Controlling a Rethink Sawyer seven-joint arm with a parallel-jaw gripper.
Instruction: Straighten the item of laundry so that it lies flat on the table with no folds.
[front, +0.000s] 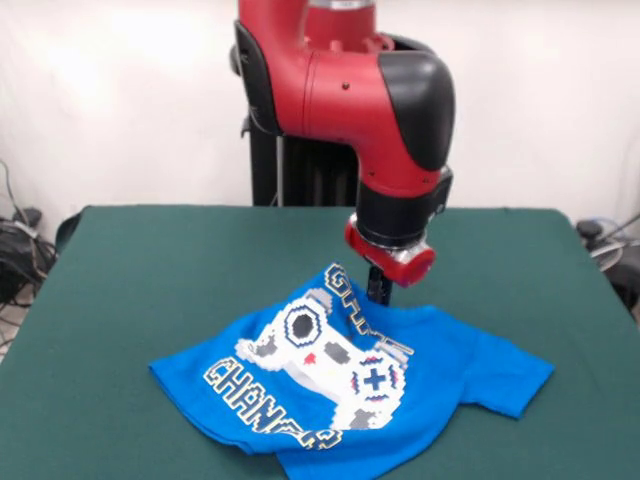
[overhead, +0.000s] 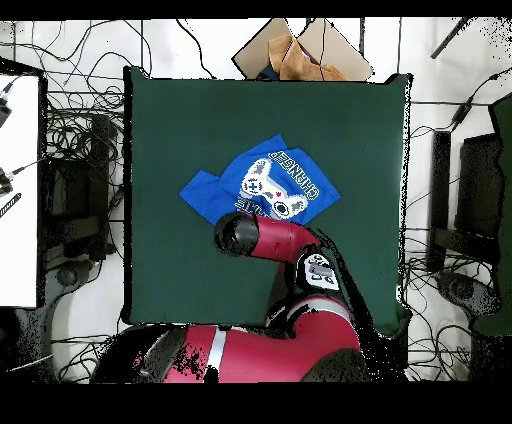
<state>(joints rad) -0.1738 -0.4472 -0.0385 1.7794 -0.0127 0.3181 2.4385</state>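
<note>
Front view: the blue T-shirt (front: 400, 385) lies crumpled near the middle of the worktop, a little toward its right side, with its controller print up and wrinkled, the hem bunched and one sleeve spread toward the right edge. Just behind it, the tool (front: 379, 287) comes straight down onto the shirt's raised far edge; whether it is open or closed, I cannot tell. Overhead, the red arm (overhead: 275, 240) covers that spot.
</note>
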